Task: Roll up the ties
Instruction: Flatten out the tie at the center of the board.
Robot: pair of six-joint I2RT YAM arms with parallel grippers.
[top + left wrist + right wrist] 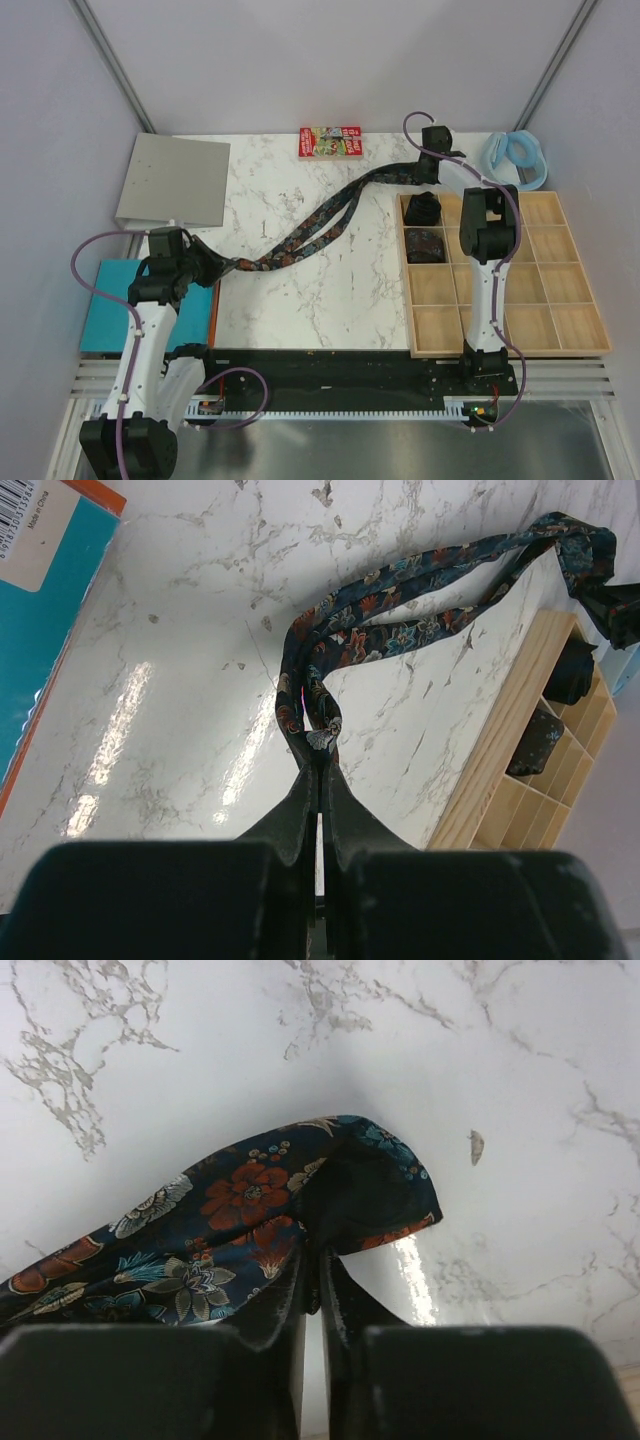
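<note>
A long dark floral tie [318,220] lies doubled in two strips slanting across the marble table. My left gripper [224,267] is shut on its near end, the fabric pinched at the fingertips [320,742], and the tie [400,620] runs away toward the tray. My right gripper [415,172] holds the far end, jaws shut on the wide folded tip of the tie [240,1200], just above the tabletop. Two rolled ties [422,208] [426,244] sit in the left compartments of the wooden tray [560,345], and both coils [568,670] [538,742] show in the left wrist view.
A red printed box [329,141] lies at the table's back edge. Back right sits a pale blue ring [517,155]. At back left is a grey square plate [175,180], and a teal board [108,315] lies beside the left arm.
</note>
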